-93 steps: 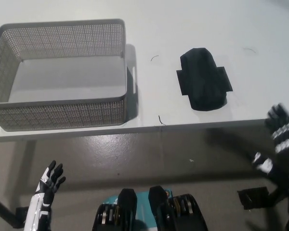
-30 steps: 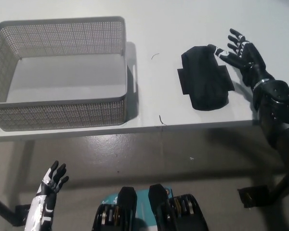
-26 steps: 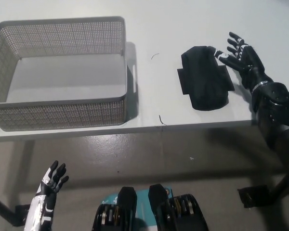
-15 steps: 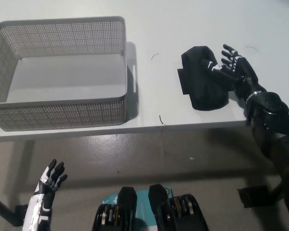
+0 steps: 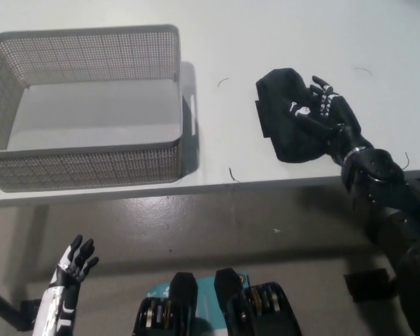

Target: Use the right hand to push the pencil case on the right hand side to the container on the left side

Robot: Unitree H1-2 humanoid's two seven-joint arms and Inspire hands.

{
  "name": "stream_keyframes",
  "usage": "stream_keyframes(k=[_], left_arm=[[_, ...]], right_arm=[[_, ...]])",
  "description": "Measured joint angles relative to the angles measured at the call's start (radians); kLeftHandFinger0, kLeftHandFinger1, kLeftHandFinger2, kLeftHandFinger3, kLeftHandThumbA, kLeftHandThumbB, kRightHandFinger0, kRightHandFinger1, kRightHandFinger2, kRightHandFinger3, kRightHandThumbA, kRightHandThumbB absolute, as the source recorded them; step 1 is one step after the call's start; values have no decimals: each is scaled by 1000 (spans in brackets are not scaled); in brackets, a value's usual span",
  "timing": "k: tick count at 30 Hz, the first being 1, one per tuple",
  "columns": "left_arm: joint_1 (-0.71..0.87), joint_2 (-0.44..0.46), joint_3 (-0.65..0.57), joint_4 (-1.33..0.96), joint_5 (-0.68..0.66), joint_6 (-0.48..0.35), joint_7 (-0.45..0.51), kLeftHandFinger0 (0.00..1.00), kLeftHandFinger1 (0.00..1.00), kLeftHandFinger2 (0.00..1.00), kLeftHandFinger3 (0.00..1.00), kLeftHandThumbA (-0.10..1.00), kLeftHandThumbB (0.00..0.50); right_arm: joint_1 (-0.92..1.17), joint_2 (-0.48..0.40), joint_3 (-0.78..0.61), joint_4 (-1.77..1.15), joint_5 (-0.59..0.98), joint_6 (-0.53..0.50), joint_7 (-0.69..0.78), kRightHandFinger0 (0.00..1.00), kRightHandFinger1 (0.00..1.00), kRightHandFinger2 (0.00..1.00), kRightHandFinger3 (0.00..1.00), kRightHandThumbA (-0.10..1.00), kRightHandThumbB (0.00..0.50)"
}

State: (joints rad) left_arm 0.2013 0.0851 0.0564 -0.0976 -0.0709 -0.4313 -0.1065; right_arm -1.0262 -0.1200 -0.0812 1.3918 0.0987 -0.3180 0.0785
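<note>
Black pencil case (image 5: 288, 115) lying flat on white table (image 5: 266, 42), right of centre, near the front edge; right portion covered by the black right hand (image 5: 320, 110). Fingers pointing toward the back of the table at the case's right edge, only the thumb reaching over the case, resting on its fabric, nothing gripped; palm over the case's right edge, black forearm running off toward the lower right past the table edge.

Grey mesh basket (image 5: 91, 157) standing on the left half of the table, open side up, interior showing only its pale floor; handle slot (image 5: 192, 112) in the right wall facing the case. Strip of bare table between the basket's right wall and the case's left edge; case and basket well apart, not touching. Two thin dark curls on that strip, one near the basket's upper right corner (image 5: 223, 82), one near the front table edge (image 5: 232, 173); too small to identify. Another faint curl beyond the hand, at upper right (image 5: 364, 70).

White left hand (image 5: 73, 260) low at lower left, below table level, over the grey floor (image 5: 217, 224); dark-tipped fingers apart and pointing upward, holding nothing, touching nothing.
</note>
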Motion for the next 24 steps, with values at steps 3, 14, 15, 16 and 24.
stream_keyframes(k=[3,14,15,16,24], left_arm=[[14,-1,-1,-2,0,0,-1,1000,1000,1000,1000,915,181],[18,-1,-1,-6,1,0,-3,1000,1000,1000,1000,922,186],[18,-1,-1,-7,1,0,-3,1000,1000,1000,1000,922,188],[18,-1,-1,-7,1,0,-3,1000,1000,1000,1000,920,189],[12,-1,1,-7,-1,-1,-3,1000,1000,1000,1000,919,195]], right_arm=[[2,23,-3,0,2,-10,-6,1000,1000,1000,1000,1000,309],[2,100,-32,-1,16,-31,-8,1000,1000,1000,1000,1000,259],[2,110,-36,-1,19,-34,-8,1000,1000,1000,1000,1000,253],[2,114,-37,-1,21,-35,-8,1000,1000,1000,1000,1000,251],[-4,177,-65,-1,47,-44,-7,1000,1000,1000,1000,1000,297]])
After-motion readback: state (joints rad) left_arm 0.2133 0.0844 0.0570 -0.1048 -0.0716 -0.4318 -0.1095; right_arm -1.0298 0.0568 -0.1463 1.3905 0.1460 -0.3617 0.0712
